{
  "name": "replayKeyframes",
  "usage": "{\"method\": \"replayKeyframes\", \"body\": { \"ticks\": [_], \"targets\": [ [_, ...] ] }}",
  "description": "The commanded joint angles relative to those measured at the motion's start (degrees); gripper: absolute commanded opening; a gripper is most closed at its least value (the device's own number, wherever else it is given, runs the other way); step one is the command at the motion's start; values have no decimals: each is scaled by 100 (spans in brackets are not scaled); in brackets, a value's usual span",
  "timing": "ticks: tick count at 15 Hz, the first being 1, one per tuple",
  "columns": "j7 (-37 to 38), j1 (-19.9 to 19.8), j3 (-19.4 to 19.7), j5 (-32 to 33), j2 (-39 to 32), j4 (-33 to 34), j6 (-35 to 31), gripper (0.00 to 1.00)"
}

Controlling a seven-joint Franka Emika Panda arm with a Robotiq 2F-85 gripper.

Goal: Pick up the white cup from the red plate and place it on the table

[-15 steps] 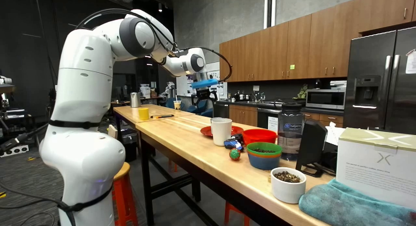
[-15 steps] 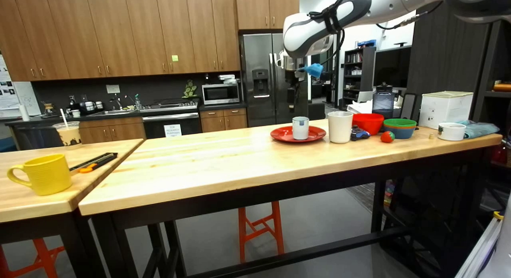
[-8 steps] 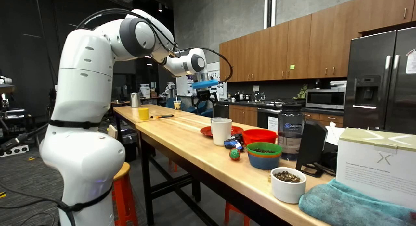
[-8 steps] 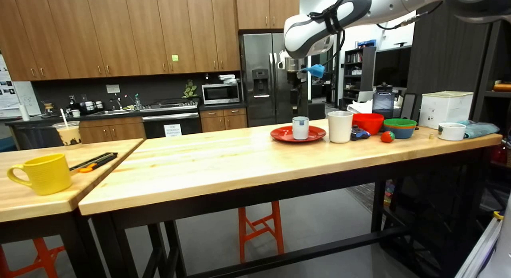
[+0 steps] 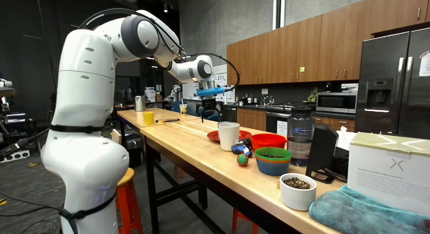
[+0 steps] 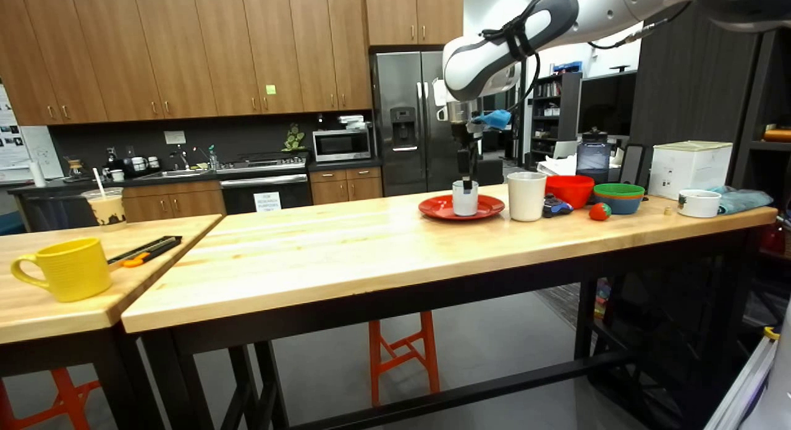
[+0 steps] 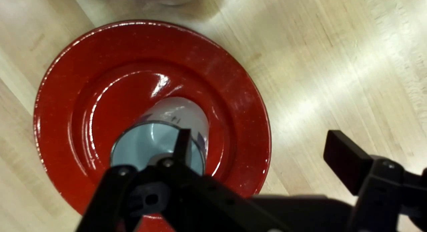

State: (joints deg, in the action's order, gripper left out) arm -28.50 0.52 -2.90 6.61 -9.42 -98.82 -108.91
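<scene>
On the red plate [image 7: 133,42], upright, I logged one white cup [image 7: 186,113]: small plain cylinder, smooth wall with dark and violet-grey marks, thin dark lip, pale blue-grey inside. The finest marks came to me from the wrist view alone; in an exterior view the taller white mug [image 5: 229,136] hid most of the cup. Plate: round, glossy, broad-rimmed, sunken at the centre, streaked with highlights.

Black gripper [image 7: 265,153]: angular, fingers [image 7: 348,162] spread wide, grasping nothing. In the wrist view one finger overlapped the cup's mouth and its fellow appeared over wood beyond the plate; whether the overlapping tip was inside the cup or touching it, I could not tell.

Table [image 6: 309,244]: light wooden top with visible grain, black frame; it carried the plate. Taller mug: off-white, smooth, just beside the plate. Past it: a smooth red bowl [image 5: 268,140]; stacked bowls [image 5: 273,165] in green, orange and blue; a folded teal cloth [image 5: 362,210], nubby. In an exterior view I could look down on dark, flaky contents [image 5: 297,183] in a straight-sided white bowl [image 5: 297,198].

On the adjoining bench [image 6: 167,225]: yellow mug [image 6: 77,269], finely ribbed, its loop handle clear to me only in an exterior view; steel-coloured pitcher [image 5: 139,103], cylindrical, likewise seen only in an exterior view.
</scene>
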Motion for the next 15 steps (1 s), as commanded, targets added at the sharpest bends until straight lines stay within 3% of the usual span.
{"method": "replayKeyframes", "body": {
  "ticks": [1, 7, 15],
  "targets": [
    [272, 18, -8, -51, 328, -555, -64, 100],
    [384, 51, -37, -87, 340, -816, -197, 100],
    [231, 65, -28, 80, 53, -374, -180, 100]
  ]
}}
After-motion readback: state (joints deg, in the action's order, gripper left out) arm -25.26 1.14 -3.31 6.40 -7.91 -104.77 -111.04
